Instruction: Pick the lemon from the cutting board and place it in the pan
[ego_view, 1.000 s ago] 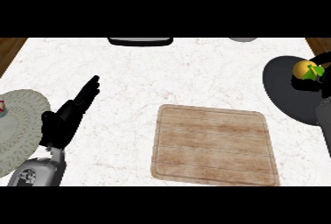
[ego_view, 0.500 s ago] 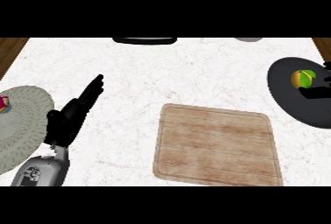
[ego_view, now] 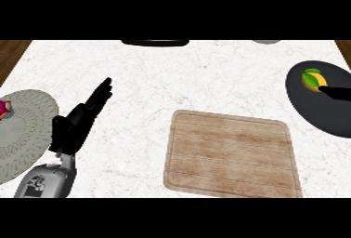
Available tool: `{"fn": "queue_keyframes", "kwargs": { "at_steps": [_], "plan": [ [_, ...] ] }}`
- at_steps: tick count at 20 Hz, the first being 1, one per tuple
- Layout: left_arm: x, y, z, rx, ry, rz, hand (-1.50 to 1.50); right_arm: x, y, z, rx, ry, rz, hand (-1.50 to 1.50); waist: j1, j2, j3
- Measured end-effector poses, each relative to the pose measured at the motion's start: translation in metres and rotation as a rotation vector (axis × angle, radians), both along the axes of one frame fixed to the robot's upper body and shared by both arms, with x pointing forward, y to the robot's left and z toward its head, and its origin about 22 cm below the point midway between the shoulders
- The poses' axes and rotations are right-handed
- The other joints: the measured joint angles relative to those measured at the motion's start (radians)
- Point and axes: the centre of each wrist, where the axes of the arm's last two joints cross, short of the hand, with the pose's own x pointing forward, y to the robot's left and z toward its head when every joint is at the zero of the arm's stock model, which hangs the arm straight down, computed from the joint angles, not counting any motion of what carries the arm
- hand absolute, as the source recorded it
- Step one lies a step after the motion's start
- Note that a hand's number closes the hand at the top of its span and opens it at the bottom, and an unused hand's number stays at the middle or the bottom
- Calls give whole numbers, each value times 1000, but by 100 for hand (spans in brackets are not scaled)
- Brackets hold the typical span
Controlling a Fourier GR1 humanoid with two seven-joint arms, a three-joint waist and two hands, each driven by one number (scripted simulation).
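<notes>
Since the earlier frames the right hand has drawn back toward the right edge — a second ago it was bunched over the lemon, and now only a dark tip of it shows, lying across the pan just beside the fruit. So little of that hand is in view that I cannot tell how it is set. The lemon, yellow with a green patch, sits uncovered in the upper part of the pan, apart from the cutting board.

The left hand shows at the left, where it was before: its fingers are straight and pressed close together, pointing up and to the right, holding nothing. Its grey forearm comes in from the lower edge.

Outward from there, the wooden cutting board lies near the middle of the pale marbled bench, bare on top, its right edge near the pan. At the far left a grey-green woven plate is cut by the view's edge, with a small reddish thing on its rim — too little shows to name it. Along the far edge of the bench sit a dark flat object and a small grey one, both mostly cropped.
</notes>
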Motion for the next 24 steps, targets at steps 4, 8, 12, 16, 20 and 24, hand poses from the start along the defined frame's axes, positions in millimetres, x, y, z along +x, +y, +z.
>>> {"fn": "queue_keyframes", "kwargs": {
  "at_steps": [4,8,12,16,20,24],
  "plan": [
    [3,5,3,-1,-7,4,0,-5,-10,4,117,-146,6,-150,-4,0,0],
    [3,5,1,-3,-3,10,0,-21,-26,-6,233,-242,43,-150,-12,-3,-1],
    [-1,6,2,2,2,16,0,-47,-45,-20,295,-295,97,-150,-17,-8,-2],
    [-3,7,-3,0,3,31,0,-73,-60,-35,301,-359,159,-150,-29,-14,-3],
    [-8,11,-8,0,10,35,0,-95,-66,-53,281,-404,193,-150,-34,-18,-5],
    [-6,10,-6,3,16,40,0,-119,-65,-76,284,-422,216,-150,-43,-21,-6]
  ]
}}
